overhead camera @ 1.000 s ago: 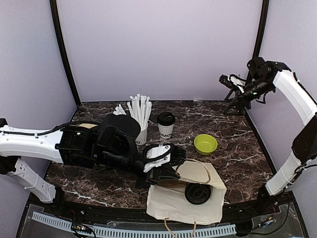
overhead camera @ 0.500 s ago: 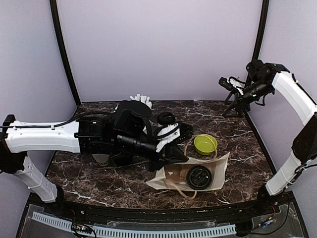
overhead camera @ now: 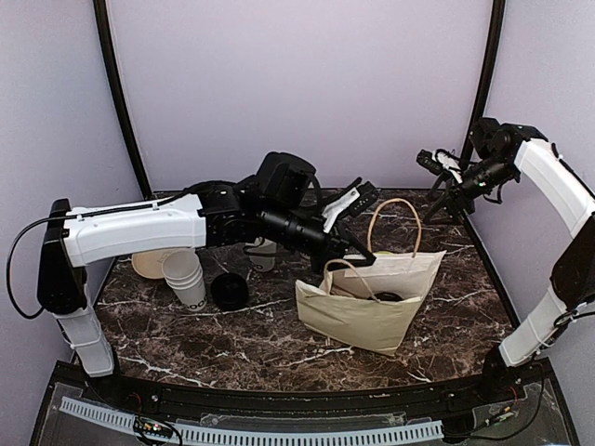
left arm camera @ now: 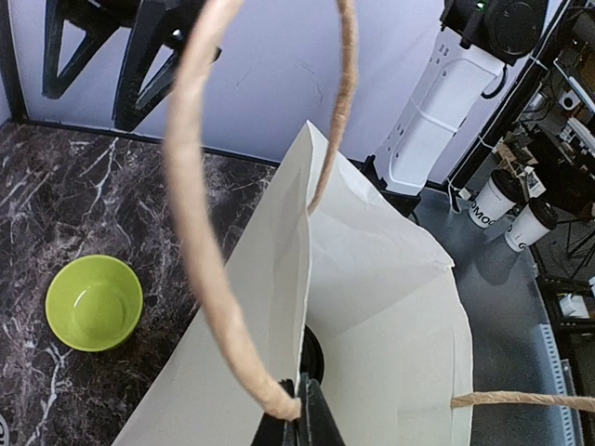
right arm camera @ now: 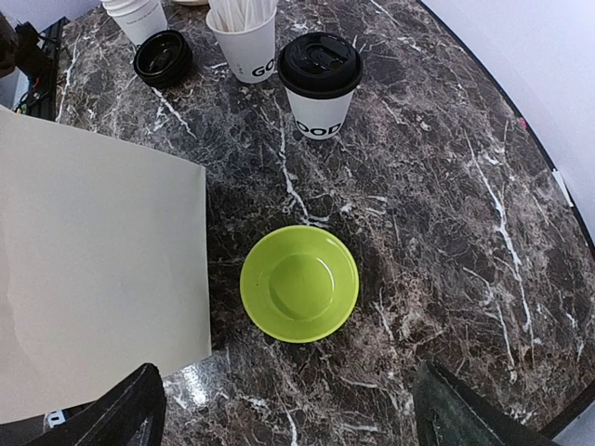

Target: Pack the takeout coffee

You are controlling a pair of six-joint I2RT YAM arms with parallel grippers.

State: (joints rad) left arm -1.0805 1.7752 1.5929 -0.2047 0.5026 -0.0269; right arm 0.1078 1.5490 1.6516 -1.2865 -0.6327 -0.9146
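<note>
Over the last second the cream paper bag with twine handles [overhead camera: 372, 307] has gone from lying flat at the near edge to standing upright on the dark marble table [overhead camera: 232, 344], mouth up. My left arm swung across with it; the right arm barely shifted.

The left gripper [left arm camera: 297, 418] is pinched fully closed on the paper bag's rim at a handle root, propping the mouth open. The right gripper [overhead camera: 439, 177] is spread wide with nothing in it, parked high over the back right corner.

The takeout coffee, a white paper cup with black lettering and a round black plastic lid [right arm camera: 321, 79], stands upright on the table beyond the bag. It is just beside the white cup of straws [right arm camera: 244, 37] and well apart from both grippers. Not packed.

The lime-green bowl [right arm camera: 299, 283] sits between that cup and the bag. The stack of lidless cups [overhead camera: 186, 279] and the loose black lid [overhead camera: 230, 291] sit off to the left.

A round black shape [overhead camera: 389, 295] shows low inside the bag. It may be a lidded cup already in; I can't confirm.

My read: the bag is staged and open. Left to do: the right arm grasps the coffee, lowers it in upright and lets go.
</note>
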